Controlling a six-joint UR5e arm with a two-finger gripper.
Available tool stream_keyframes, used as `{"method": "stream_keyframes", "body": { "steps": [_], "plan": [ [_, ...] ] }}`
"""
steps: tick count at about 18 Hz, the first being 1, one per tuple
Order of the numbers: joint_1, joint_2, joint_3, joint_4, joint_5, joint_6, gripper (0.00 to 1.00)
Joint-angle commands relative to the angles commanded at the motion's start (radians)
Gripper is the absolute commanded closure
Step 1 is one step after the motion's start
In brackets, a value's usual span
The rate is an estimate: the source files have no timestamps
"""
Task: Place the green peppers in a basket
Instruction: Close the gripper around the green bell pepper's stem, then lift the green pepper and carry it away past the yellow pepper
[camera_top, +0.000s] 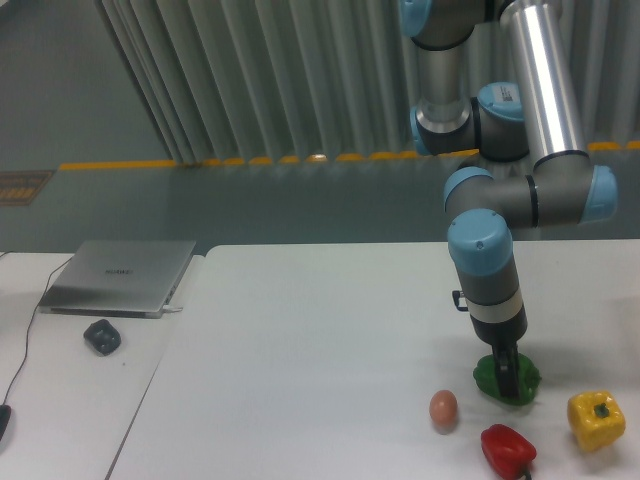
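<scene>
white table (300, 350): gripper (509, 378) down on green pepper (488, 376) (grip unclear).

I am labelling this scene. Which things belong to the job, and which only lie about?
Job: green pepper; tool, down at the pepper. No basket in view.
Lying about: egg, red pepper, yellow pepper, laptop, dark object.

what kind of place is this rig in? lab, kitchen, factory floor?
Most likely a robotics lab or test cell, not a kitchen. The arm's gripper works over a plain white table, a closed laptop sits on the side table, and yellow floor tape runs before a ribbed wall.
</scene>
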Motion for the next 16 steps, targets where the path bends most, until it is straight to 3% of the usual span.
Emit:
{"method": "stream_keyframes", "body": {
  "steps": [3,5,11,16],
  "plan": [
    [0.000,0.002,0.006,-0.002,0.012,-0.031,0.51],
    [0.002,0.003,0.012,-0.002,0.014,-0.040,0.63],
    [0.012,0.032,0.049,-0.021,0.012,-0.038,0.63],
    [0.067,0.051,0.109,-0.090,0.002,-0.015,0.63]
  ]
}}
